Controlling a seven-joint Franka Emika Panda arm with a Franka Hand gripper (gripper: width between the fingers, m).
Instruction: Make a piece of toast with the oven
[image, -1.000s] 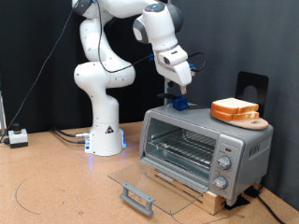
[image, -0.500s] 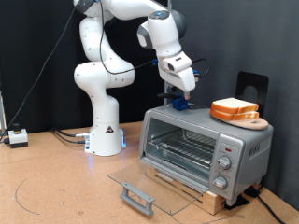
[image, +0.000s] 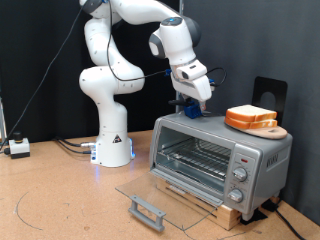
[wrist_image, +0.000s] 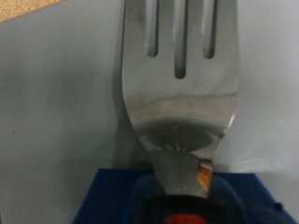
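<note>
The oven (image: 215, 160) is seen at the exterior view's right, seated on a wooden base (image: 205, 203), with its glass door (image: 150, 195) dropped fully open and lying flat toward the exterior view's bottom left, the bar handle (image: 146, 211) at the outer edge. The cavity is exposed and the wire rack (image: 195, 158) is visible inside. On the oven roof, at the exterior view's right end, a round wooden board (image: 265, 130) is noted, overhanging the roof edge slightly; two stacked slices lie flat on it, the upper being the piece of toast (image: 251, 114), broad face up. Open roof surface remains between the board and the gripper (image: 193, 108). The white arm is arched from its pedestal base (image: 112, 150) at the exterior view's left, wrist bent down, with the gripper just above the roof's far left part. Something blue is seen at the fingers there. In the wrist view a slotted metal spatula (wrist_image: 180, 84) fills the frame, its long axis running up and down the view and its blade over a pale grey surface, rising from a blue holder (wrist_image: 112, 201). The fingers are open, not closed on it.
</note>
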